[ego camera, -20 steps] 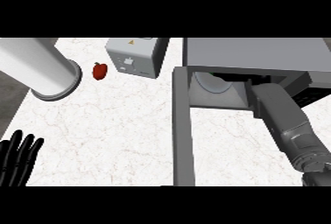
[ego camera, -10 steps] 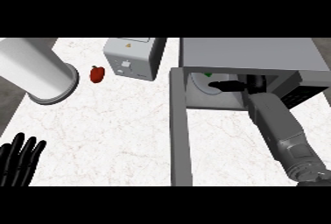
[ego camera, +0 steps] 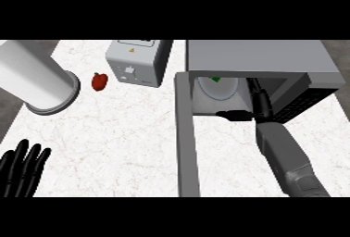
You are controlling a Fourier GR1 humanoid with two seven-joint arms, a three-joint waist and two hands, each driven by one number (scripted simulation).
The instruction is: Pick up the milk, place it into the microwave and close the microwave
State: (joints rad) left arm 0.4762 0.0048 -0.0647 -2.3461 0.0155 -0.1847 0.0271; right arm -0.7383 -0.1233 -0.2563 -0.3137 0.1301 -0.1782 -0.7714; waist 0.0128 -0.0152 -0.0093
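White marble counter [ego camera: 123, 139] fills most of the frame. A grey box-shaped microwave [ego camera: 259, 58] occupies the upper right, its cavity facing the lower edge. Its grey door [ego camera: 186, 148] stands open and runs as a long narrow bar from the cavity's left corner down to the bottom of the frame.

A large white cylinder [ego camera: 34, 78] lies tilted in the upper left, partly off the counter's left edge. The grey right forearm [ego camera: 287, 157] rises from the lower right toward the microwave's opening. A small grey box-shaped appliance [ego camera: 140, 60] with a pale front panel sits at upper centre, just left of the microwave.

The black left hand [ego camera: 21, 171] rests at the lower left edge, fingers straight and pointing up, holding nothing. The black right hand [ego camera: 259, 102] is in the right part of the cavity, fingers extended inward and thumb pointing left along the opening; it is released and grasps nothing.

The white milk container with a green mark [ego camera: 217, 90] stands inside the cavity's left part, beside the right hand. A small red pepper [ego camera: 100, 81] lies between the cylinder and the grey appliance.
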